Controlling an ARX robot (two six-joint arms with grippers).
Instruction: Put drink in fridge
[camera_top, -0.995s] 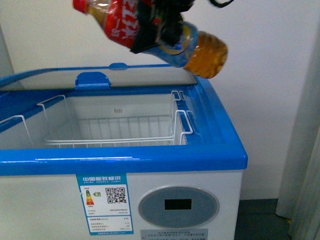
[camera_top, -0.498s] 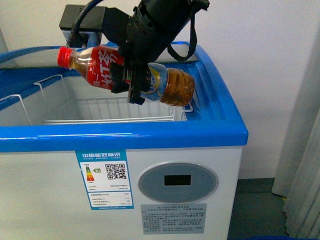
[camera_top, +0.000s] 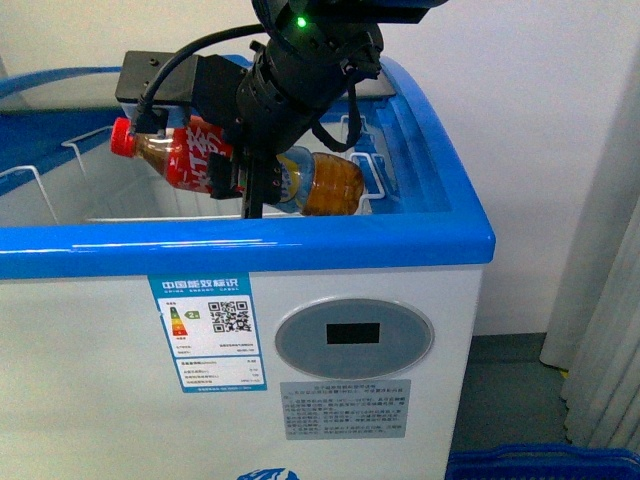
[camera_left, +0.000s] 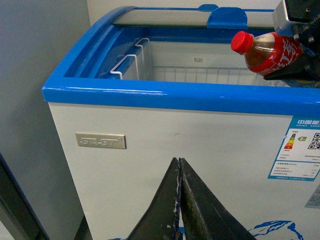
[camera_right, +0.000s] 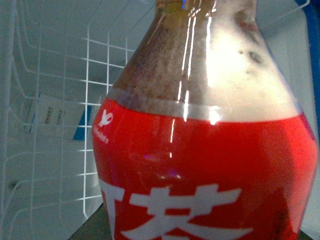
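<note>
Front view: the right gripper (camera_top: 243, 178) is clamped across the label of the drink (camera_top: 190, 152). The bottle hangs on its side over the open fridge (camera_top: 300, 250), about level with the blue rim. Its red cap points to the robot's left and its amber base to the right, each jutting out past the jaws. The likely trouble is the base end. It sits close to the white hooks of the wire basket (camera_top: 362, 170), so a straight descent may snag it there. Letting go at this height would drop the bottle hard onto the wires.

Left wrist view: the left gripper (camera_left: 179, 200) has its 2 fingers pressed together and holds nothing. It faces the fridge's white front wall, well apart from the drink (camera_left: 265, 50), whose cap end shows above the rim.

Right wrist view: the drink's red label (camera_right: 200, 150) fills the frame, with basket wires (camera_right: 86, 125) beyond it. The fingers themselves are out of sight.
</note>
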